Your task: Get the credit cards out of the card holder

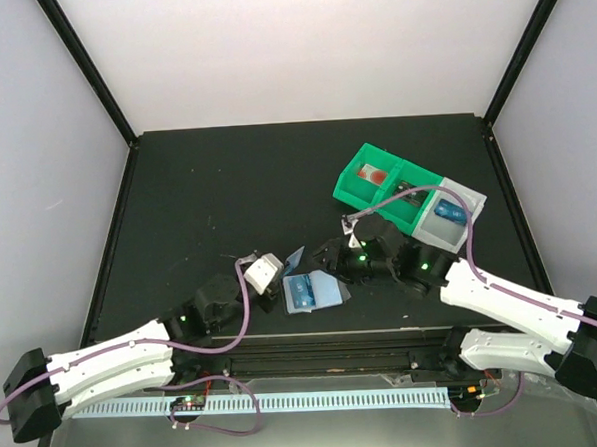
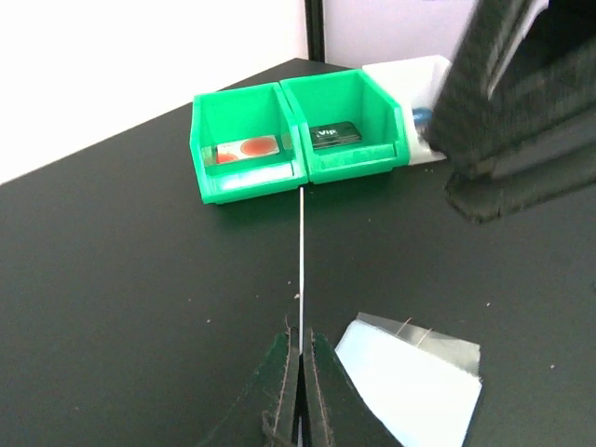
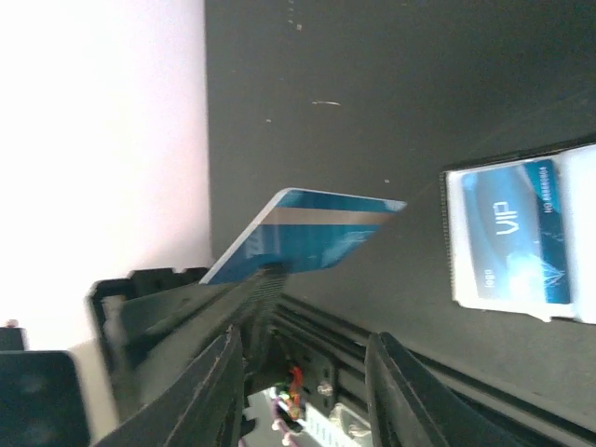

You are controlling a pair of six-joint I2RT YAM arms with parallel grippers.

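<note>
My left gripper [image 2: 301, 341] is shut on a bright-blue credit card [image 2: 301, 256], seen edge-on in the left wrist view as a thin upright line. The same credit card [image 3: 312, 233] shows its face in the right wrist view, tilted above the table. My right gripper [image 3: 303, 346] is open just short of it, with nothing between its fingers. The pale card holder [image 1: 329, 294] lies flat on the table between the two grippers, and a second blue credit card [image 3: 517, 237] marked VIP lies on it. Seen from above, the left gripper [image 1: 277, 266] and right gripper [image 1: 333, 255] flank the held credit card [image 1: 296, 257].
Two joined green bins [image 2: 358, 160] stand at the back right, one with a red-and-white item [image 2: 247, 148], the other with a dark green item [image 2: 334, 135]. A grey-white bin [image 1: 464, 197] next to them holds a blue card [image 1: 449, 214]. The table's front edge [image 1: 324, 334] lies just in front of the holder.
</note>
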